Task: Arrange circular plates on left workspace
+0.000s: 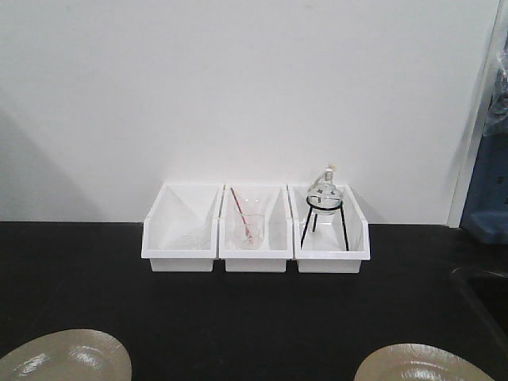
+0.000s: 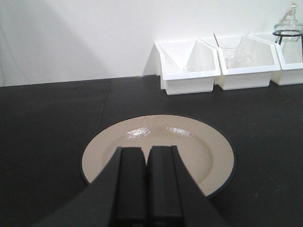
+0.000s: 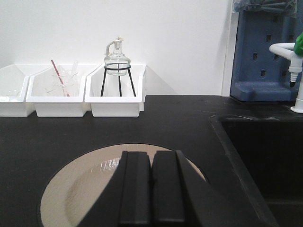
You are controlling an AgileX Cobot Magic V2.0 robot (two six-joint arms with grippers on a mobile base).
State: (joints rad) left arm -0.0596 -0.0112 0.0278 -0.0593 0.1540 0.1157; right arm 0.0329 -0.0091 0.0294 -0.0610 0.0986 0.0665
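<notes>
Two beige circular plates with black rims lie flat on the black countertop (image 1: 254, 317). One plate (image 1: 67, 357) sits at the front left, the other plate (image 1: 421, 365) at the front right; both are cut off by the lower edge of the front view. The left wrist view shows the left plate (image 2: 189, 146) whole, with my left gripper (image 2: 147, 151) shut and empty above its near half. In the right wrist view my right gripper (image 3: 151, 155) is likewise shut and empty over the right plate (image 3: 80, 184), near the sink edge.
Three white bins (image 1: 254, 230) stand in a row against the back wall: one holds a clear dish, one glassware with a red rod (image 1: 242, 214), one a glass flask on a black tripod (image 1: 324, 202). A recessed sink (image 3: 265, 156), white tap (image 3: 296, 61) and blue rack (image 3: 262, 52) lie to the right.
</notes>
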